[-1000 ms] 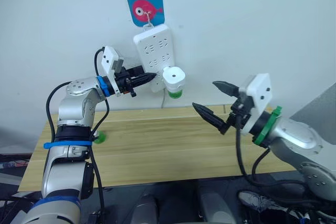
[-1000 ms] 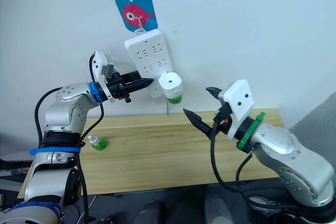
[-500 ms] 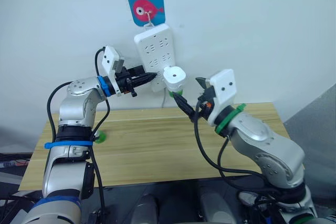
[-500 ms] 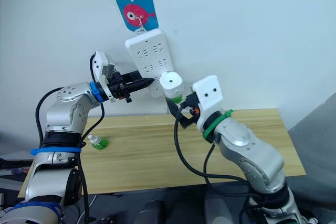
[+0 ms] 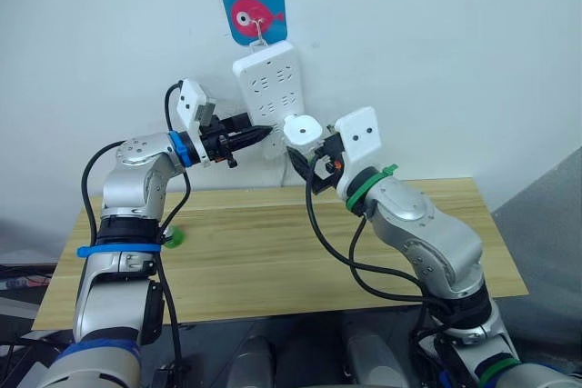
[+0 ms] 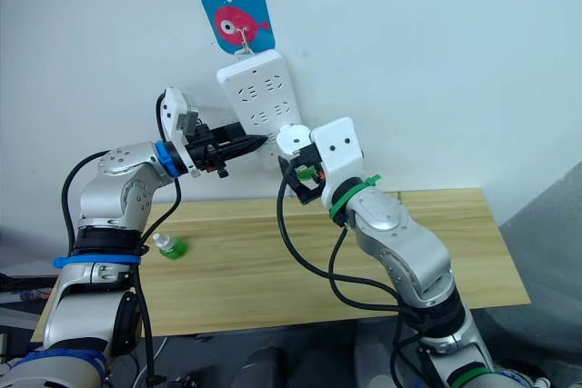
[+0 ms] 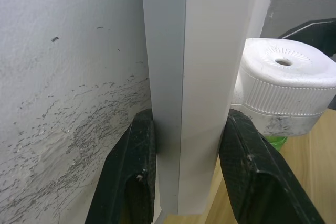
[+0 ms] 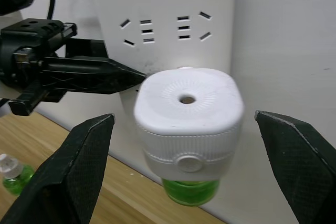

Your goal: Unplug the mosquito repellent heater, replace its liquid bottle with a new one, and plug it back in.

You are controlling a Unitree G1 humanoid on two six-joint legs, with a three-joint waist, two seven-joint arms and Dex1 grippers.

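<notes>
looking from the near edge out, the wooden table (image 6: 273, 270) has a spare green bottle (image 6: 167, 246) sitting on it, well below and on the robot's left of the heater. past that, up on the wall, the mosquito repellent heater (image 8: 188, 115) is plugged into the low end of the white socket strip (image 5: 268, 79), green liquid bottle hanging under it.

right gripper (image 8: 191, 179) is the one lined up for the job: fingers spread wide, nothing held, one on each side of the heater with gaps both sides. heater sits dead ahead between them, so it looks like a short push forward and then a squeeze. prongs go into the strip face, so i'd guess the pull has to come straight off the strip, not sideways.

left gripper (image 7: 184, 177) is clamped on the strip's edge, beside the heater on the robot's left, probably steadying it for the unplug.

strip hangs tilted from a hook under a blue fish sticker (image 5: 254, 11), above the heater.
</notes>
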